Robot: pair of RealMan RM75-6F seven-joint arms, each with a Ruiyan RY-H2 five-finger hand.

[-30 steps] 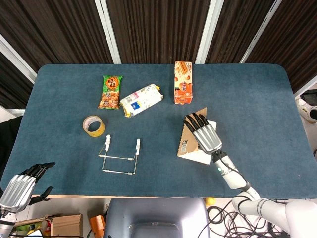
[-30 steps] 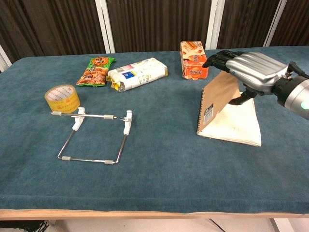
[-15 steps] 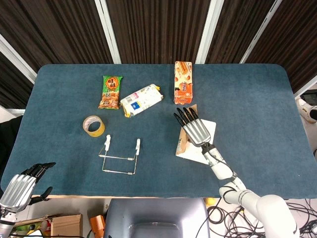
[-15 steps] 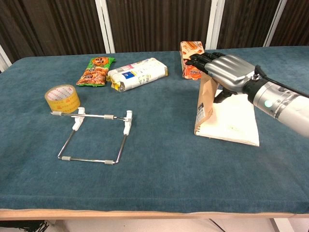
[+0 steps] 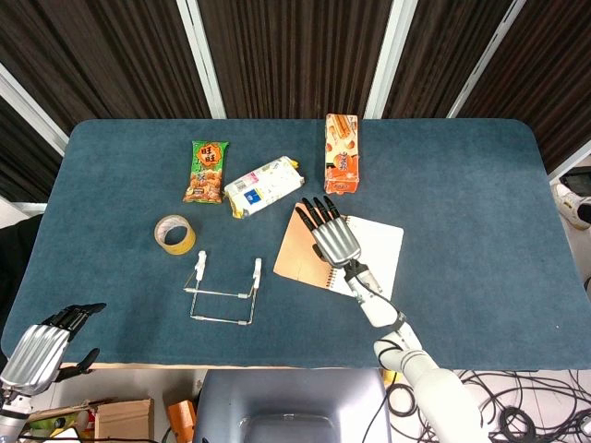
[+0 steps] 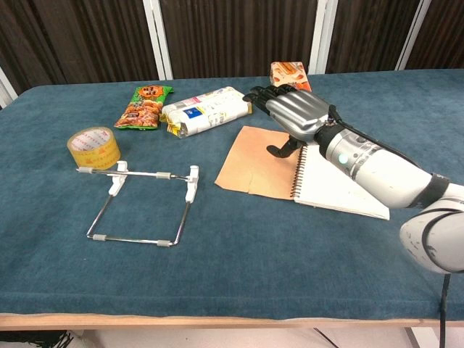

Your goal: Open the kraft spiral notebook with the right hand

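The kraft spiral notebook lies open on the blue table. Its brown cover [image 5: 294,258] [image 6: 254,167] is flat to the left of the spiral, and the white page [image 5: 380,249] [image 6: 341,185] faces up on the right. My right hand [image 5: 331,235] [image 6: 293,109] hovers over the cover near the spiral. Its fingers are stretched out toward the far side and its thumb reaches down to the cover; it holds nothing. My left hand [image 5: 37,346] hangs off the near left table edge, fingers apart and empty.
A tape roll [image 5: 174,233] and a wire stand [image 5: 224,293] sit left of the notebook. Behind lie a green snack bag [image 5: 207,172], a white packet [image 5: 264,185] and an orange box [image 5: 341,152], the box close beyond my right fingertips.
The cover swung from half raised, through upright, to flat on the left. My right hand moved left with it. The left hand stayed put.
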